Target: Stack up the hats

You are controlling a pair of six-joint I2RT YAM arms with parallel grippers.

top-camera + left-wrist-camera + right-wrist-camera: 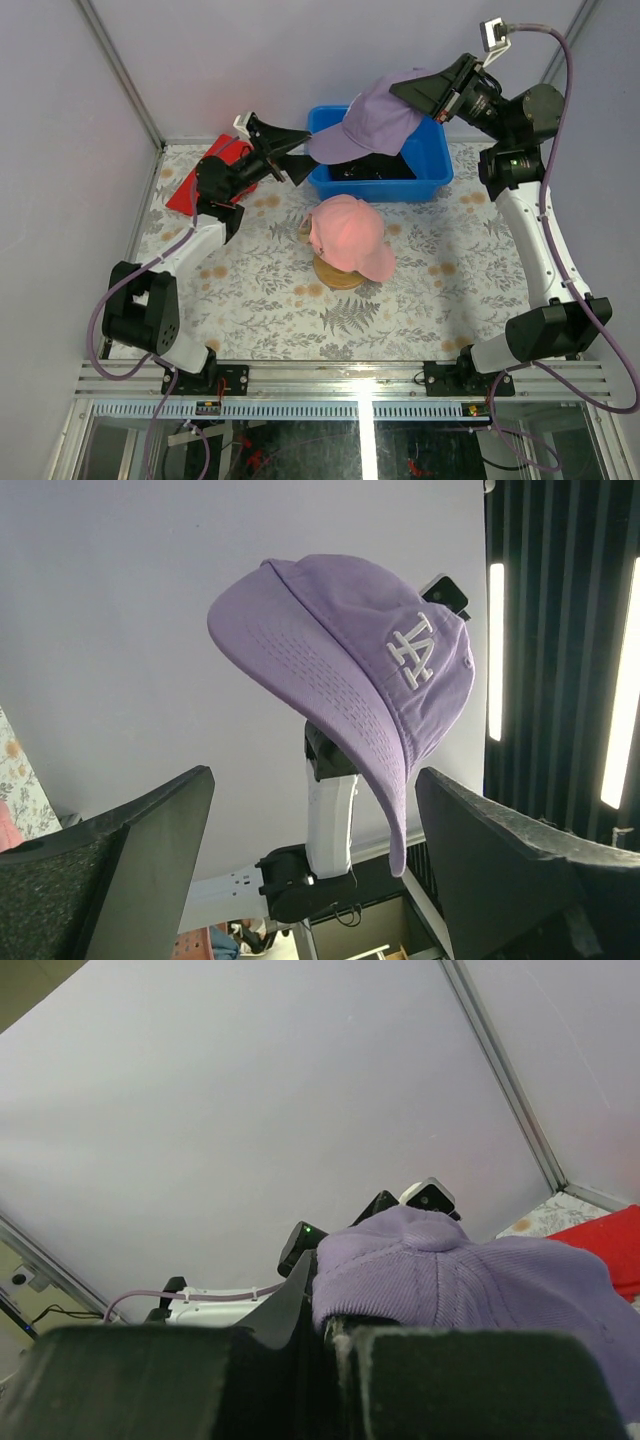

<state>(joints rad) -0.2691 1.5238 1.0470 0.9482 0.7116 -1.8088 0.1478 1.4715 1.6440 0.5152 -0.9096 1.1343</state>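
the purple hat (372, 125) is up in the air at the far side of the table (260, 310), above the blue bin (432, 165), and it touches neither. your right gripper (428, 92) holds it: in the right wrist view the two fingers (470, 1385) are pressed together on the purple cloth at the edge of the crown, and the rest of the hat spreads out beyond them. the hat is tilted, with the brim pointing down and to the left, toward your other arm.

your left gripper (298, 152) is just beside the tip of that brim, with its jaws wide apart and nothing between them. in the left wrist view you see the hat in front of the fingers (140, 870), with the white "la" letters facing the camera and the brim hanging down close to the right finger; i cannot tell if it touches there.

inside the bin, under the hat, a black thing (378, 168) lies, mostly hidden.

nearer to you, in the middle of the table, the pink hat (345, 235) sits on a wooden stand (338, 276), well apart from both grippers. a red cloth (198, 175) lies at the far left, behind the left arm.
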